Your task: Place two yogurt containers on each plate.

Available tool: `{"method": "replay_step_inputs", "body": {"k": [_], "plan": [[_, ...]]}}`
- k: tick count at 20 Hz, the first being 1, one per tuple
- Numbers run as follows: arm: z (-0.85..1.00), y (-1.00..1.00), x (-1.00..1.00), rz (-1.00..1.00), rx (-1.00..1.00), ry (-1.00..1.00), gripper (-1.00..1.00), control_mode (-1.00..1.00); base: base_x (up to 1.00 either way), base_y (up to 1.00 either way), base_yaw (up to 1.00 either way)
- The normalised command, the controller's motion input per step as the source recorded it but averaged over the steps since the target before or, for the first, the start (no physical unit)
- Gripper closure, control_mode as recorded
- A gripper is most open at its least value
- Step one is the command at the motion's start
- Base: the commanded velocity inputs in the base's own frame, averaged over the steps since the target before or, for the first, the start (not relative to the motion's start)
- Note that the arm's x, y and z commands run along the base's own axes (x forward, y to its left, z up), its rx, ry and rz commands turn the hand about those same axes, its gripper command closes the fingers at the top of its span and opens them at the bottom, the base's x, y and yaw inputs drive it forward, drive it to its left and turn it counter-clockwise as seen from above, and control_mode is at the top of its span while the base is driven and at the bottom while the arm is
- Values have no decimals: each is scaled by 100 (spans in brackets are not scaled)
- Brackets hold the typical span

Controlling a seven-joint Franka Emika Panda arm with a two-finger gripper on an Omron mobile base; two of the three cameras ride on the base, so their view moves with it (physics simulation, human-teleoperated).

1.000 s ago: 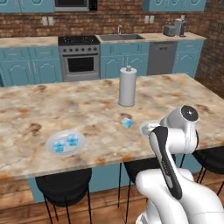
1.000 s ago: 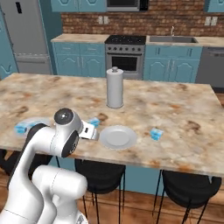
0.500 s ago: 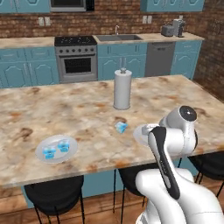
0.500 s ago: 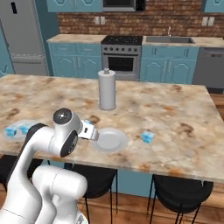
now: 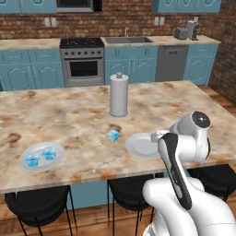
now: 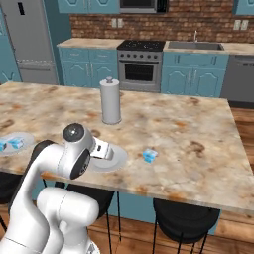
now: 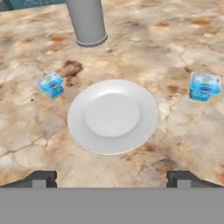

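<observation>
The gripper (image 7: 112, 177) hangs over the marble counter (image 7: 183, 39) with its two dark fingertips (image 7: 41, 177) spread wide apart and nothing between them. Directly ahead of the gap between the fingers lies an empty pale plate (image 7: 113, 115), flat on the counter. In the hand view, one blue yogurt cup (image 7: 51, 84) stands just beyond the plate's rim on the left-finger side, and another yogurt cup (image 7: 204, 86) stands a little farther off on the right-finger side; both are upright and apart from the plate. Farther ahead of the gripper, past the plate, rises the paper-towel roll (image 7: 86, 21) on its round base. In the left base view, a second plate (image 5: 42, 156) sits well off to the arm's left near the counter edge, with two yogurt cups (image 5: 40, 156) side by side on it.
</observation>
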Motion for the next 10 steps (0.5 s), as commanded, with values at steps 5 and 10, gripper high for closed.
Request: {"method": "replay_step_inputs", "body": {"k": [5, 10], "plan": [[0, 0, 0, 0, 0, 0, -100, 100, 100, 20, 0], [-4, 4, 40, 10, 0, 0, -100, -100, 60, 7, 12]]}}
